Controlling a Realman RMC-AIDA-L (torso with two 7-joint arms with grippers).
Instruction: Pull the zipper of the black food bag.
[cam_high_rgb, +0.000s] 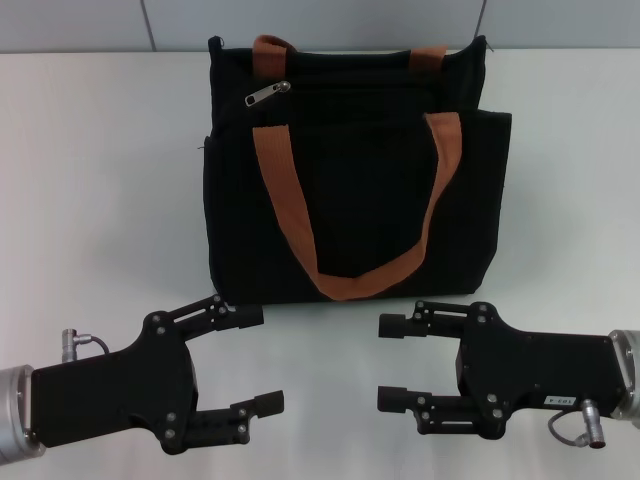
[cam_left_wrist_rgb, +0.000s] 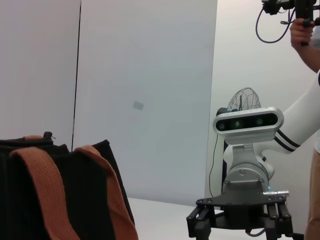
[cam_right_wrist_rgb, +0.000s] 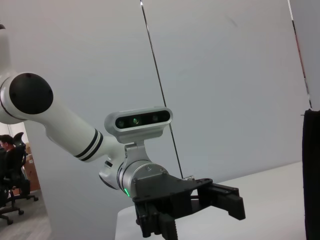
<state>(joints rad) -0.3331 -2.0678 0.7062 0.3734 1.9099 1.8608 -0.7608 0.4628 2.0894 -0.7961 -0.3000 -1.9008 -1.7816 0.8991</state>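
The black food bag (cam_high_rgb: 350, 170) stands upright on the white table, its orange-brown strap handles (cam_high_rgb: 300, 230) hanging down its front. The silver zipper (cam_high_rgb: 268, 94) lies near the bag's top left edge. My left gripper (cam_high_rgb: 255, 358) is open on the table in front of the bag's left corner, apart from it. In front of the bag's right half my right gripper (cam_high_rgb: 392, 362) also stands open, empty. The left wrist view shows the bag (cam_left_wrist_rgb: 85, 200) close by and the right gripper (cam_left_wrist_rgb: 240, 220) farther off. The right wrist view catches the bag's edge (cam_right_wrist_rgb: 312, 175) and the left gripper (cam_right_wrist_rgb: 200, 205).
The white table (cam_high_rgb: 100, 200) runs out to both sides of the bag and between the grippers. A pale wall (cam_high_rgb: 300, 20) stands just behind the bag. A person's arm holding a device (cam_left_wrist_rgb: 302, 30) shows in the left wrist view's corner.
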